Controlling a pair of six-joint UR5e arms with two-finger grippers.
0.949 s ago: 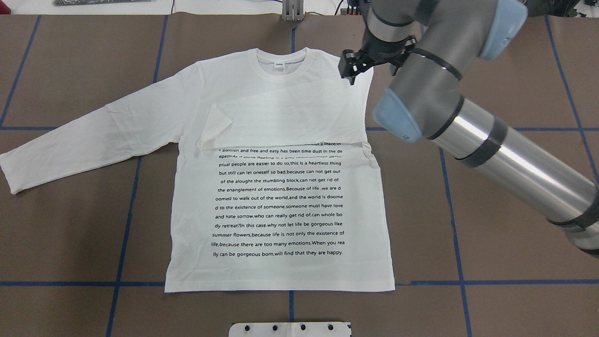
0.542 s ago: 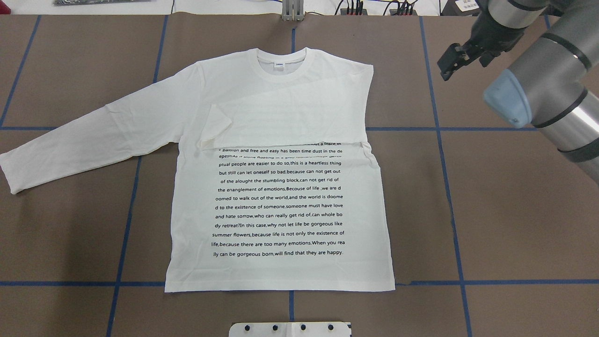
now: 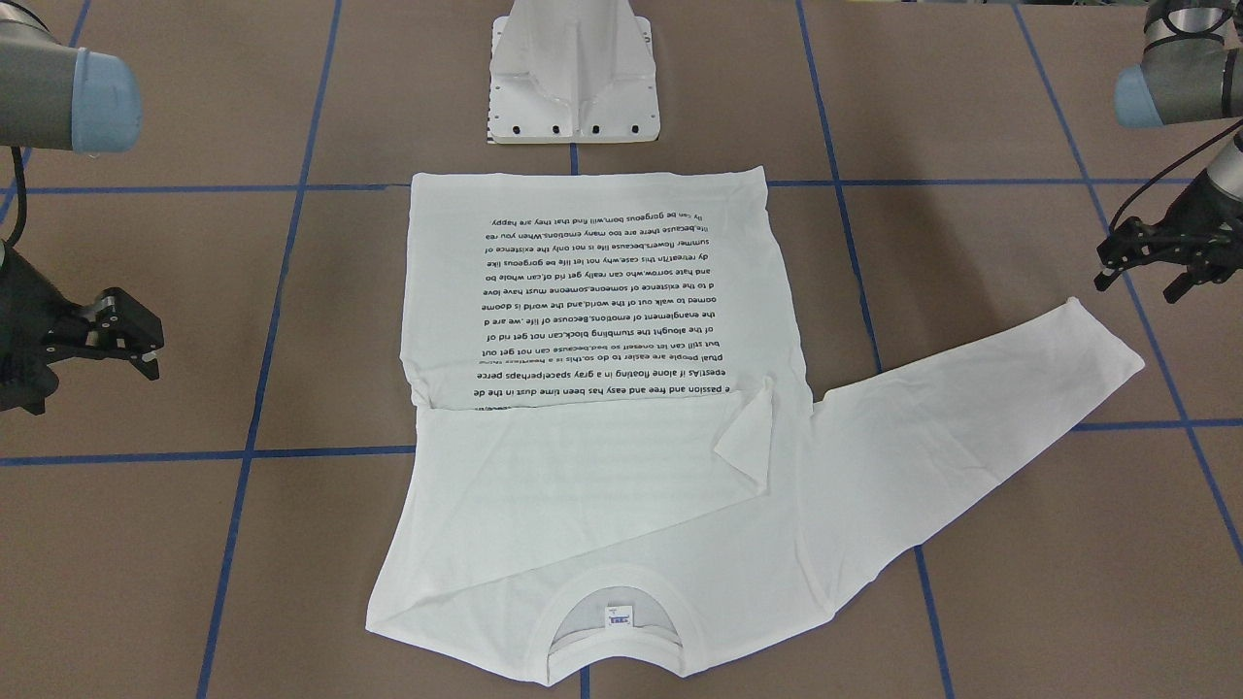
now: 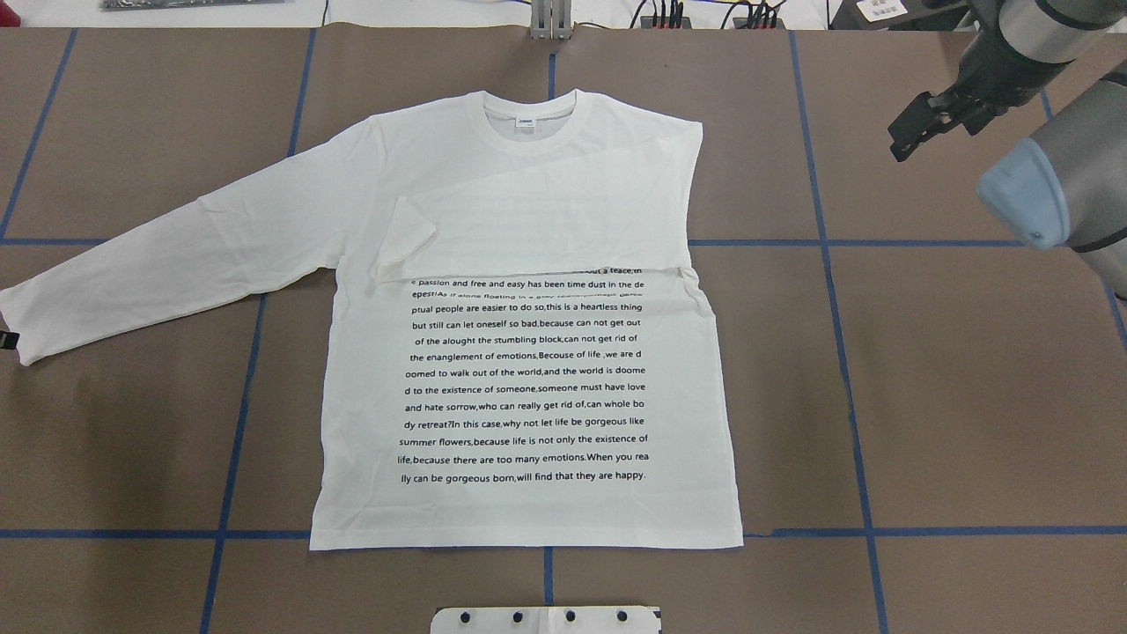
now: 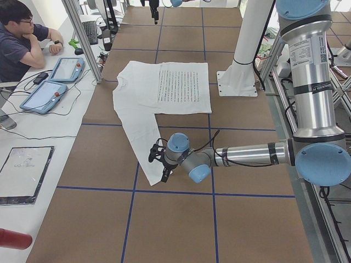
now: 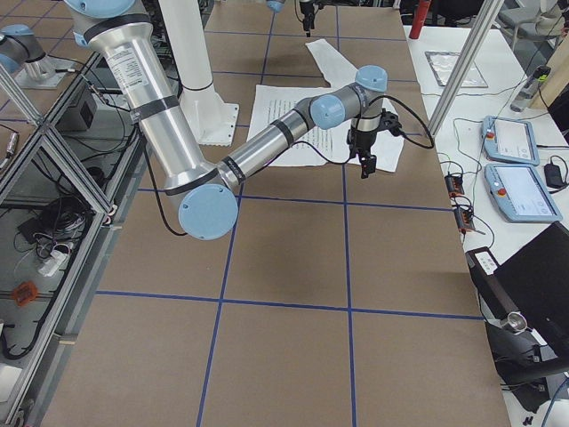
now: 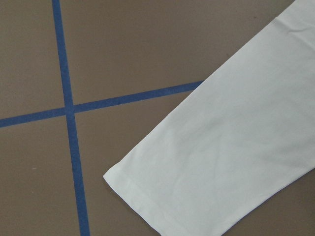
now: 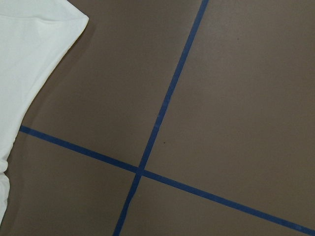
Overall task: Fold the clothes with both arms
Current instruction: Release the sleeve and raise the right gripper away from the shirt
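The white long-sleeved T-shirt (image 4: 528, 379) lies flat, text side up, collar toward the far edge; it also shows in the front view (image 3: 602, 291). One sleeve is folded across the chest (image 4: 546, 220). The other sleeve (image 4: 176, 255) lies stretched out to the left. My right gripper (image 4: 911, 128) is open and empty, well right of the shirt's shoulder, seen also in the front view (image 3: 151, 345). My left gripper (image 3: 1136, 282) is open and empty, just above the stretched sleeve's cuff (image 7: 197, 187). Only its tip (image 4: 4, 342) shows in the overhead view.
The white pedestal base (image 3: 573, 78) stands just in front of the shirt's hem. Blue tape lines (image 4: 845, 379) cross the brown table. An operator (image 5: 22, 38) sits at a side table with two tablets (image 5: 55, 82) past the far edge.
My right gripper has left the shirt's shoulder and moved right, away from the shirt. The left gripper's tip has come into view at the left edge by the cuff. The shirt has not moved.
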